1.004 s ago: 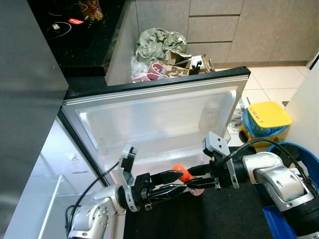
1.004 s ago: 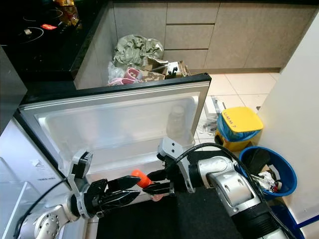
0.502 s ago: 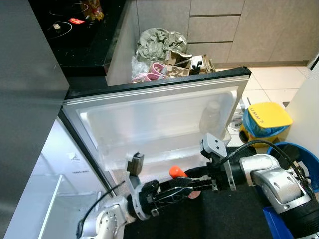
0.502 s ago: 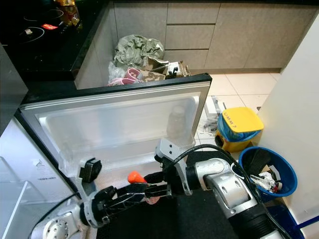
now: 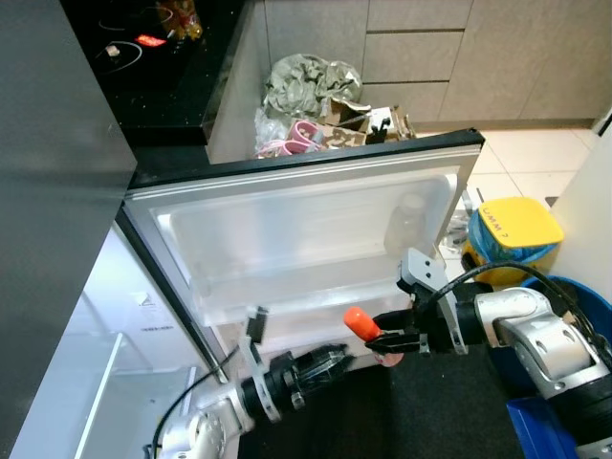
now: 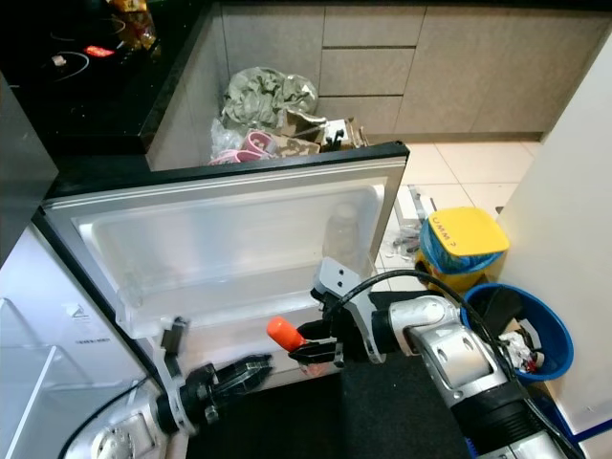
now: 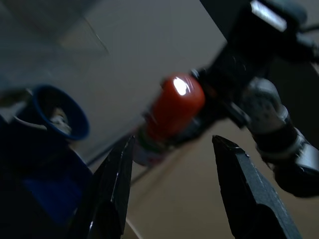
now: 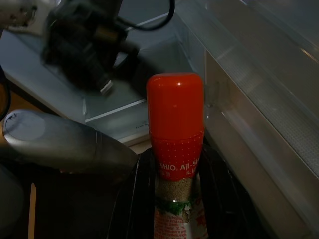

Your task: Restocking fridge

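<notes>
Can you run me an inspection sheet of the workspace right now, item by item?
Surface: open fridge door, inner side facing me, its door shelf bare.
Job's things: red-capped seasoning bottle, held beside the door shelf; a clear bottle stands in the door's far corner.
Clutter: a heap of bags and boxes on the floor behind the door.
Grippers: right gripper shut on the bottle; left gripper open, apart from it.
Cables: black cable looping over the right arm.
Surroundings: black cooktop, yellow-lidded bin, blue bin, beige cabinets.
</notes>
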`<state>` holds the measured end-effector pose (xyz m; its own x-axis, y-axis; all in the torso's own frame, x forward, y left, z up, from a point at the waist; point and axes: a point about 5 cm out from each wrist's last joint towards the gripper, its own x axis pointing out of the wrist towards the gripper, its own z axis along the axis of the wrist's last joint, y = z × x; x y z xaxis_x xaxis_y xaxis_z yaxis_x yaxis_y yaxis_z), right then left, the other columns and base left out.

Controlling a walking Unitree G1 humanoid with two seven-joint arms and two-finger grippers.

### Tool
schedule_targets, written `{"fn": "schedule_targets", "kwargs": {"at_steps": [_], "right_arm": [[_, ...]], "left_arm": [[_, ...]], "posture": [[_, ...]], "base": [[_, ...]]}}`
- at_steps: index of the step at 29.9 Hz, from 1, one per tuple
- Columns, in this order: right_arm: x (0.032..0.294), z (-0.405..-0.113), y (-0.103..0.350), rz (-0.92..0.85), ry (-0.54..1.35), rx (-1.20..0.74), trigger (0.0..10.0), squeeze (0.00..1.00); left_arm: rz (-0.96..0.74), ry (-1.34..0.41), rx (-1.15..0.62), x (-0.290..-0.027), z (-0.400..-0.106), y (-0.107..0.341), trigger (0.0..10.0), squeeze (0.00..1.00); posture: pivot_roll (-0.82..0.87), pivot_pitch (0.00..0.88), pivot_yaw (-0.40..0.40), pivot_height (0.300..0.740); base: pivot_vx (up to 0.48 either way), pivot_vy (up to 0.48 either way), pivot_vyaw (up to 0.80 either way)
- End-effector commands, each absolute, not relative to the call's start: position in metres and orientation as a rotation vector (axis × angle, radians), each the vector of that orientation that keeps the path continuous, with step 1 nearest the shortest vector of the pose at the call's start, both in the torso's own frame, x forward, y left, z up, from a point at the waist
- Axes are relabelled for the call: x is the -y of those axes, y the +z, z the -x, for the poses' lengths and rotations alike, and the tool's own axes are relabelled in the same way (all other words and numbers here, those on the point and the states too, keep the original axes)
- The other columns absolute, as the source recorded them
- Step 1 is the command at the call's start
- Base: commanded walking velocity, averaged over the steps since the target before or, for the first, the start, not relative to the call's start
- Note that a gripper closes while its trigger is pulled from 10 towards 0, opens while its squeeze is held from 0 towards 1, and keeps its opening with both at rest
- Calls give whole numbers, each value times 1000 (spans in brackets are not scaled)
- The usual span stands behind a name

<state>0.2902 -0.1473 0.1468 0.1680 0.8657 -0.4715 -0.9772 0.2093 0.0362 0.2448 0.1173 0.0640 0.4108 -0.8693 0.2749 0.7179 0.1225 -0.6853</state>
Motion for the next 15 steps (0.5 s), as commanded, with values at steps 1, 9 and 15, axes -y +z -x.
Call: {"fn": "schedule_targets", "kwargs": {"at_steps": [1,9,15], "right_arm": [[151,-289,148,292,1340,-435,0,0],[136,-282,140,261,1392,-450,0,0],[133,-281,140,247,1396,-448,0,0]], "left_arm": [[874,-1132,-217,-121,-243,58,10000,0],[887,-1170,-209,-104,-240,57,10000,0],[890,-1190,-211,-100,-237,55,10000,0]], "posture": [[-32,105,-2,740],[-39,97,-6,740],[-38,105,-4,740]], "base": [[0,0,0],[0,0,0],[0,0,0]]}}
